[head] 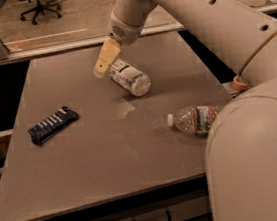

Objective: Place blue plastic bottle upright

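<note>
The blue plastic bottle (130, 76) is clear with a white label in dark print. It lies on its side at the back middle of the grey table (114, 156), base pointing front right. My gripper (104, 60), tan at the tip, is at the bottle's back-left cap end and hides the cap. My arm reaches in from the right and fills the right side of the view.
A longer clear bottle with a red-orange label (194, 120) lies at the front right, partly hidden by my arm. A dark blue snack packet (53, 124) lies at the left. A tape roll (240, 83) sits off the right edge. A rail and an office chair (39, 2) stand behind.
</note>
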`<state>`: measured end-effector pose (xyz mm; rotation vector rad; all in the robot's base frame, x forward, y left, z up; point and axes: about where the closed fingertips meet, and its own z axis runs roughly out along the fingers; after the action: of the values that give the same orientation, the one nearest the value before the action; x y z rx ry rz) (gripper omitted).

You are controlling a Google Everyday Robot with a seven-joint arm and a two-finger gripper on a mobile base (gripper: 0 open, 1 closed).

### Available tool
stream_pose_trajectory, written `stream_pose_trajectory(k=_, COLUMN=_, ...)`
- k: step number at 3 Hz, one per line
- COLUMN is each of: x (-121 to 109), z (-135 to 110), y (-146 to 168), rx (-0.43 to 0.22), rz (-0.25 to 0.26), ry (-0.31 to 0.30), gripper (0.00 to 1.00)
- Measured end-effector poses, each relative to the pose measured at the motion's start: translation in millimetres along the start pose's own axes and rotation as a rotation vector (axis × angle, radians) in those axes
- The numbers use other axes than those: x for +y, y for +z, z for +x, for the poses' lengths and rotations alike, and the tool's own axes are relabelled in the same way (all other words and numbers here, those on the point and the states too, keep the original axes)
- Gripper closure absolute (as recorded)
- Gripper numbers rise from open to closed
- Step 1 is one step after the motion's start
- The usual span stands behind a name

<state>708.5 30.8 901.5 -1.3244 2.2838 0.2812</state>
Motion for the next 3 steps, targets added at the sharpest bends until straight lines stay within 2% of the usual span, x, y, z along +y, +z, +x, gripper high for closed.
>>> stream_pose_trajectory(k=2, x=-29.5, z=12.7, y=63.8, rx=0.094, rz=0.012, ry=0.250, gripper=0.00)
stream_pose_trajectory(k=3, x=-36.3, z=20.5, y=73.4, rx=0.146, rz=0.038, ry=0.331, gripper=0.16)
